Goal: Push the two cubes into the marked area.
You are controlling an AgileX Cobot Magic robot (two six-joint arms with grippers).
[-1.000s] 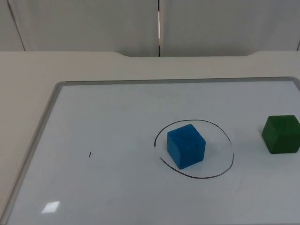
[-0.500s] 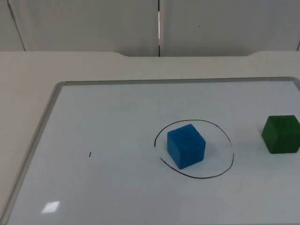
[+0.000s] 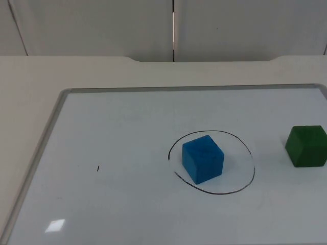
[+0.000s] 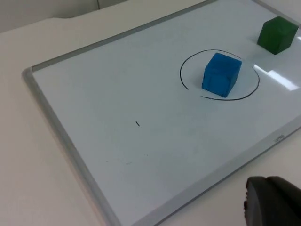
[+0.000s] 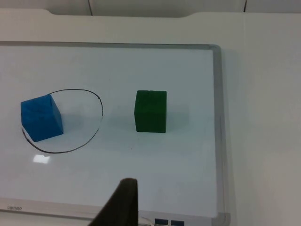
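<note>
Lab test bench: plain white table (image 3: pixel 30 92), framed whiteboard (image 3: pixel 127 153) laid flat on it, hand-drawn circle (image 3: pixel 240 186) as target, grey partition wall (image 3: pixel 92 25) at far edge.

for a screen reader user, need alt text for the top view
A blue cube sits inside a hand-drawn black circle on a whiteboard. A green cube stands outside the circle, at the picture's right edge.

The left pincer's fingertip (image 4: pixel 273 200) is a black, matte block with a rounded, blunt outline and a smooth surface. The right pincer's fingertip (image 5: pixel 121 205) is also black, but narrower: a slanted blade that tapers to a small squared tip, with a faint brownish sheen along its edge.
</note>
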